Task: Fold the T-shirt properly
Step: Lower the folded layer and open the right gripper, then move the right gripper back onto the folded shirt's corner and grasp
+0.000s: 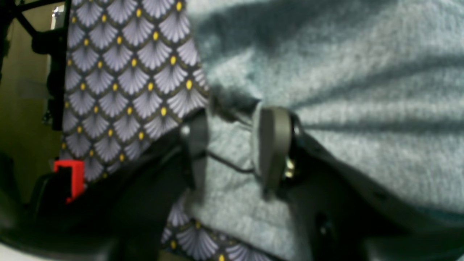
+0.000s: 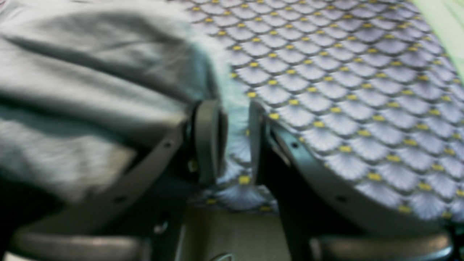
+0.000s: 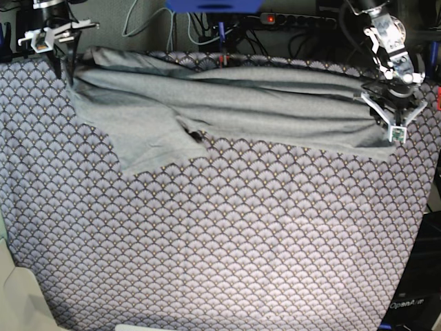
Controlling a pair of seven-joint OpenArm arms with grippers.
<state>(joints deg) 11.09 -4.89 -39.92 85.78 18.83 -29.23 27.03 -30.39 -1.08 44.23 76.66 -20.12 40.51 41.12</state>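
Observation:
The light grey T-shirt [image 3: 241, 103] lies rumpled in long folds across the far part of the table, with one sleeve flap reaching toward the middle. My left gripper [image 3: 389, 114] hovers at the shirt's right end. In the left wrist view its jaws [image 1: 233, 119] stand apart over the grey knit [image 1: 362, 90], and fabric shows flat in the gap. My right gripper [image 3: 63, 63] is at the shirt's far left corner. In the right wrist view it [image 2: 232, 108] is open, with a blurred edge of the shirt [image 2: 72, 72] between the fingers.
The purple scallop-patterned tablecloth [image 3: 220, 241] covers the whole table, also visible in both wrist views [image 1: 127, 72] [image 2: 344, 90]. Cables and a power strip [image 3: 296, 19] run behind the far edge. The table edge drops off close to both grippers.

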